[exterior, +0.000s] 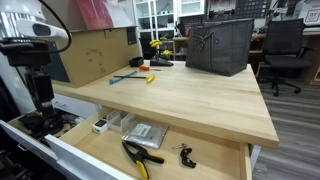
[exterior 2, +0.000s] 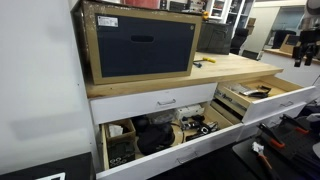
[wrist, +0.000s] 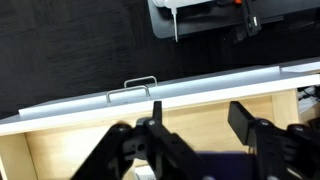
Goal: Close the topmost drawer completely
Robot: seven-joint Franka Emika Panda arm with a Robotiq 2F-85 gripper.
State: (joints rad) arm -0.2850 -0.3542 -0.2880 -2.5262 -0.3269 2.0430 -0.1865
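Note:
The topmost drawer (exterior: 205,158) stands pulled out under the wooden desk top, showing its pale wood floor. Its white front panel (exterior: 75,152) runs along the near edge. It also shows in an exterior view (exterior 2: 262,98) at the right. In the wrist view the white front panel (wrist: 200,85) carries a small silver bow handle (wrist: 140,87). My gripper (wrist: 197,118) is open and empty, hanging over the drawer floor just inside the front panel. It shows in both exterior views (exterior: 42,100) (exterior 2: 303,60) above the drawer's end.
A yellow and black spring clamp, a flat silver packet (exterior: 146,133) and a small black tool (exterior: 186,155) lie in the drawer. A black bin (exterior: 218,45) and a cardboard box (exterior: 95,55) stand on the desk. A lower drawer (exterior 2: 160,135) full of dark clutter is open.

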